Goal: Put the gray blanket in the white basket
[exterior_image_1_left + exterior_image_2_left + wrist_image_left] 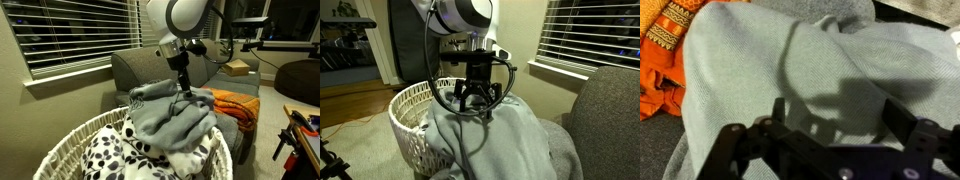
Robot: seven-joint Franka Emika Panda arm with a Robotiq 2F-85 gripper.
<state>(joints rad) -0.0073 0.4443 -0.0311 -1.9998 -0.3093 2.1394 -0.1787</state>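
The gray blanket (172, 118) (525, 140) lies in a rumpled heap on top of the white basket (62, 148) (408, 108), spilling over its rim toward the sofa. My gripper (183, 88) (474, 102) hangs just above the heap, pointing down. In the wrist view its two dark fingers stand wide apart over the gray blanket (790, 60), and the gripper (834, 102) is open with nothing held between them. I cannot tell whether the fingertips touch the fabric.
A white blanket with black spots (112, 156) fills the basket under the gray one. An orange blanket (236, 103) (664, 45) lies on the gray sofa (135, 68) beside the basket. Window blinds (70, 30) hang behind. A cardboard box (237, 68) sits further back.
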